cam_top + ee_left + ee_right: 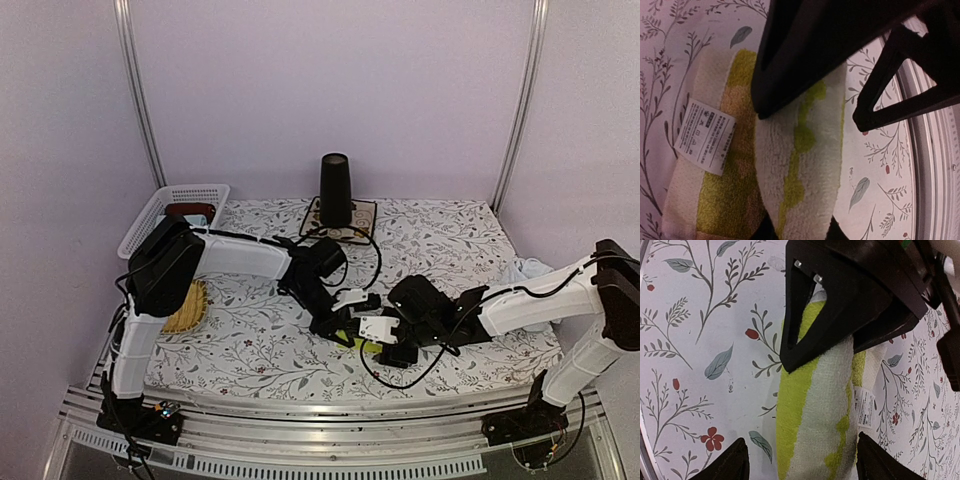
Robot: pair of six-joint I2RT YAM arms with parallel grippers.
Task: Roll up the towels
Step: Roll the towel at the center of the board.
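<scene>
The yellow-green towel (805, 165) lies partly rolled on the flowered tablecloth, with its white label (704, 135) on the flat part. In the top view only a small bit of the yellow-green towel (368, 347) shows between the two grippers. My left gripper (800, 232) is shut on the rolled part, one finger on each side. My right gripper (802, 465) is open and straddles the same roll (815, 415) from the opposite end; its right finger touches the cloth. The light blue towel (530, 268) lies at the table's right edge behind the right arm.
A woven straw tray (188, 308) lies at the left under the left arm. A white basket (175, 212) stands at the back left. A black cone (335, 188) stands on a dark-bordered mat (362, 222) at the back middle.
</scene>
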